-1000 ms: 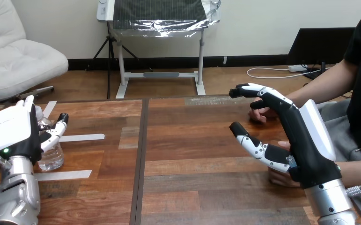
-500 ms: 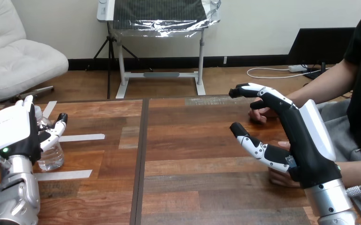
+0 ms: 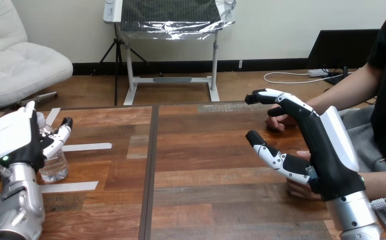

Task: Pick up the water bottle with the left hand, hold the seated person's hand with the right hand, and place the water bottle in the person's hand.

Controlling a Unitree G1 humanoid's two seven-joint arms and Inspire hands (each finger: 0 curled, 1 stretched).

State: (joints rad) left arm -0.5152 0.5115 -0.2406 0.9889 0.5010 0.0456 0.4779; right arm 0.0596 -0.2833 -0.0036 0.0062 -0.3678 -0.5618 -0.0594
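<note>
A clear plastic water bottle [image 3: 53,164] stands upright near the table's left edge, partly hidden behind my left hand [image 3: 9,141]. That hand is open, its fingers pointing up and its thumb reaching past the bottle's right side. I cannot tell whether it touches the bottle. My right hand [image 3: 326,150] is open at the right, with fingers stretched forward and the thumb spread low. The person's far hand [image 3: 280,122] rests on the table just behind those fingers. The person's near hand [image 3: 301,189] lies under my right wrist. I see no grip on either.
White tape strips [image 3: 86,146] mark the wooden table [image 3: 206,150] around the bottle. A dark seam [image 3: 150,165] runs down the table between my arms. The person sits at the right side.
My left hand has shifted slightly beside the bottle, its thumb a little higher. The right hand and the person's hands have not moved.
</note>
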